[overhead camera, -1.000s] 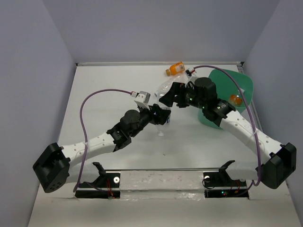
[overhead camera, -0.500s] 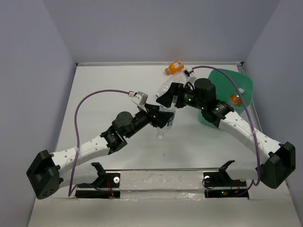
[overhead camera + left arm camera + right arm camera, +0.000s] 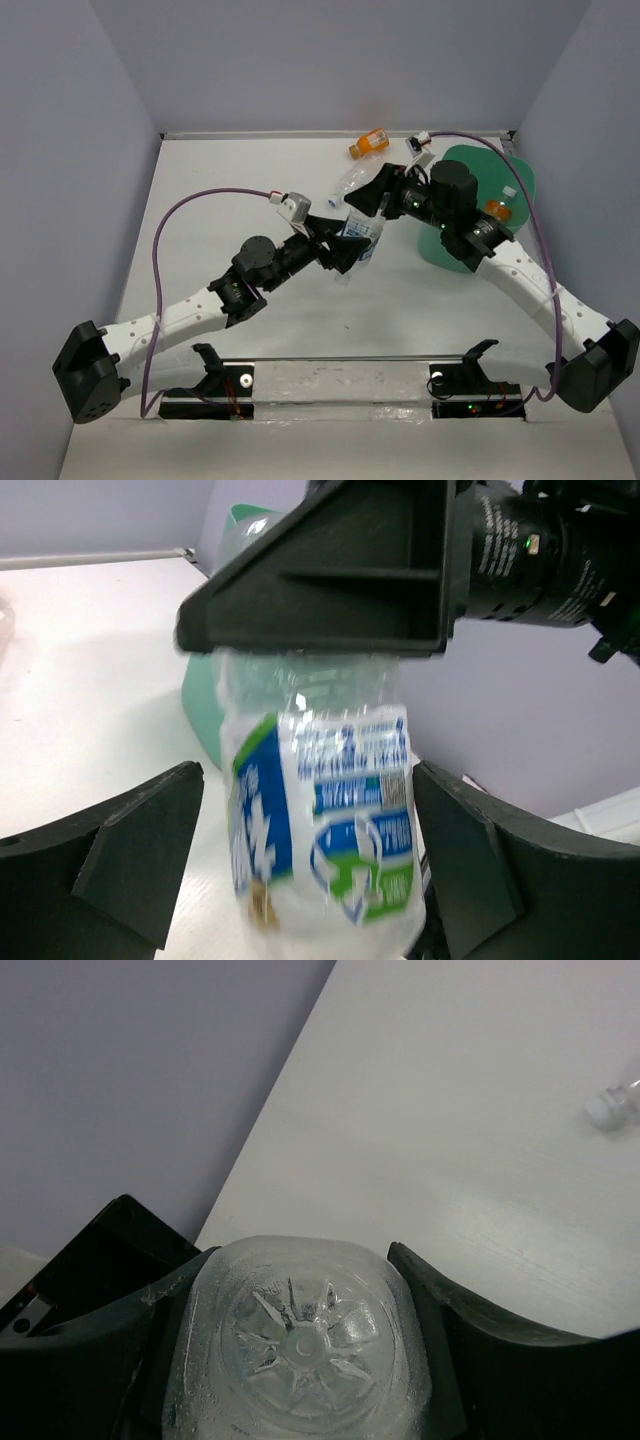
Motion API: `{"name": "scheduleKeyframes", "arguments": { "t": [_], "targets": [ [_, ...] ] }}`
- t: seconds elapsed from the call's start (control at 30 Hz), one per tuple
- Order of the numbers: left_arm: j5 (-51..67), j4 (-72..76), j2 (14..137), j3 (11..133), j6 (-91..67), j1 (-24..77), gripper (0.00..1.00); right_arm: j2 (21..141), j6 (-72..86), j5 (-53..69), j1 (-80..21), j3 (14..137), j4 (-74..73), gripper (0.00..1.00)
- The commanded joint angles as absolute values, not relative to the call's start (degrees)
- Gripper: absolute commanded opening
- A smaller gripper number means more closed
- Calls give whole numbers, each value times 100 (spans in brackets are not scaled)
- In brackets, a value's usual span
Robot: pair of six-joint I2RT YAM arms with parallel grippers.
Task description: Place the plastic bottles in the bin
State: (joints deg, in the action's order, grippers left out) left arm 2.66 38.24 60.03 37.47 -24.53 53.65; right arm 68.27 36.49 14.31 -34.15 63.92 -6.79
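Right pincer (image 3: 298, 1260) looks clamped on the base end of the clear bottle (image 3: 300, 1350), whose long axis points straight out from it, up off the worktop (image 3: 220, 230). Left pincer (image 3: 307, 775) is spread wide either side of the label, not gripping. The bin (image 3: 520, 175) sits off to the right, so the right arm's nearer.

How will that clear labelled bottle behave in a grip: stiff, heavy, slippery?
Likely light: the clear bottle is see-through with no liquid showing. Probably soft: its thin wall looks wrinkled, so it may dent when squeezed. The round, glossy body could slip, or roll if laid down.
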Motion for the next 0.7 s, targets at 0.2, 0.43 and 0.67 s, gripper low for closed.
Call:
{"name": "scheduleKeyframes", "arguments": {
  "t": [0.2,0.43,0.67],
  "targets": [
    [-1809,2585,6035,4243,-1942,5318,99,6416,3024,1117,-330,8066,-1467,35],
    [-2171,2382,7855,5350,-1714,4817,99,6504,2330,-445,686,8104,-1819,35],
    [-1513,2356,9771,6748,-1460,3894,99,6767,1732,-1459,747,8016,-1741,38]
  ]
}}
